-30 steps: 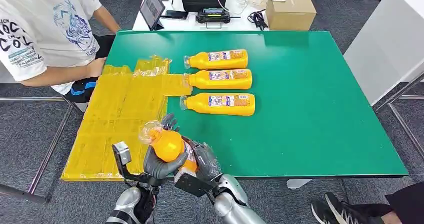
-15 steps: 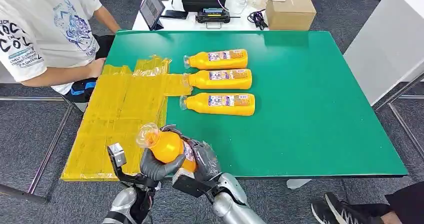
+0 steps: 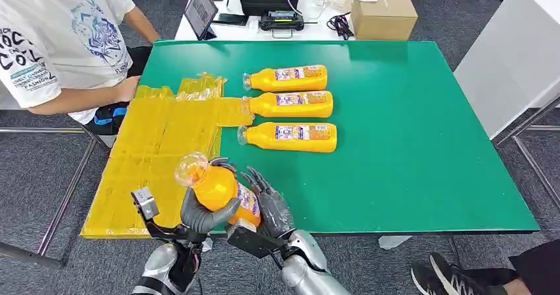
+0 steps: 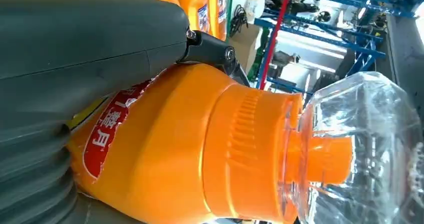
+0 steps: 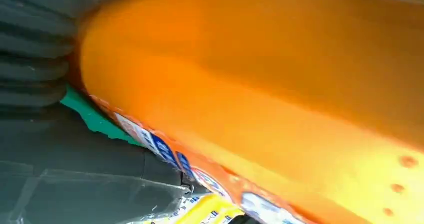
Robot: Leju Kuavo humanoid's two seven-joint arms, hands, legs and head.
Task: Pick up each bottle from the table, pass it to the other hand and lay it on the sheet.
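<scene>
Well, from the head view the orange bottle sits between both hands at the near edge of the green counter. The left hand curls under its shoulder; the right hand has its fingers spread along the labelled body, and I cannot tell whether it bears any weight. The yellow sheet lies just beyond the left hand, and three more bottles lie further out past the right.

In the left wrist view the thumb wraps the bottle's shoulder, below a ribbed collar and clear cap.

In the right wrist view the smooth orange wall runs close along the palm.

It looks full, rigid and glossy, so probably heavy and a bit slippery; I'd hold mid-body, never the cap.
</scene>
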